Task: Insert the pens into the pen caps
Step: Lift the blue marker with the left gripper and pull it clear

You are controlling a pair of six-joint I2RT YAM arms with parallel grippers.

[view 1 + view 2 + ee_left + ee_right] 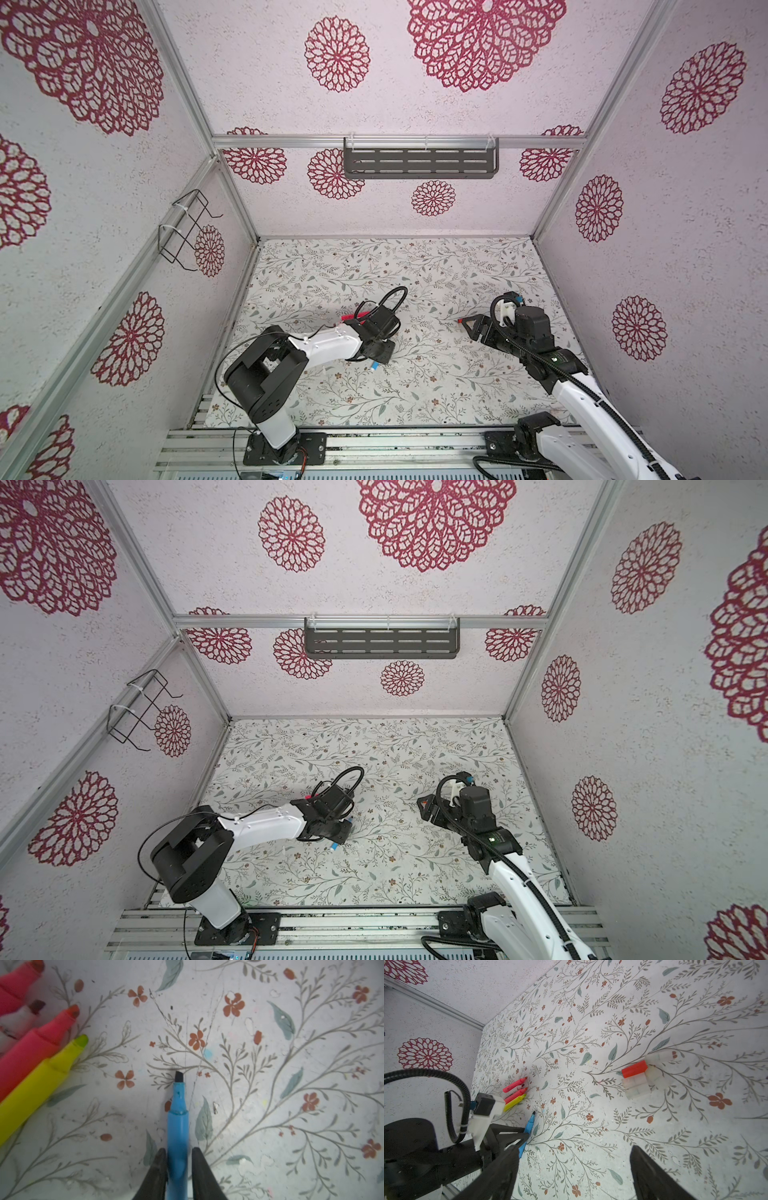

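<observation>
With a top view as the dial and the back wall at twelve, the left gripper (179,1150) works a little toward seven o'clock from the middle of the flower-printed tabletop (270,1064). Its black jaws stand narrow on either side of the short blue plastic marker pen (177,1126). One pad touches the barrel and the other looks a sliver off, so I cannot tell whether the pen is truly clamped. The pen lies flat with its dark chisel nib bare and pointing away from the fingers. At about eleven o'clock from it the other uncapped pens lie side by side: a yellow one (35,1088), a red-orange one (31,1047), a pale one with a dark nib (25,1016) and a bright pink one (12,982). At about two o'clock, well apart, the stubby red plastic cap (634,1069) sits touching a huddle of translucent caps (637,1086). Near them hangs the right gripper (575,1172), jaws wide and empty. The pen is probably light, stiff and smooth, so it may roll or swivel in a pinch. A hold across the mid-barrel seems best, leaving the nib end free. The caps look featherlight and likely to skid, so each one probably wants gripping round its closed end.
</observation>
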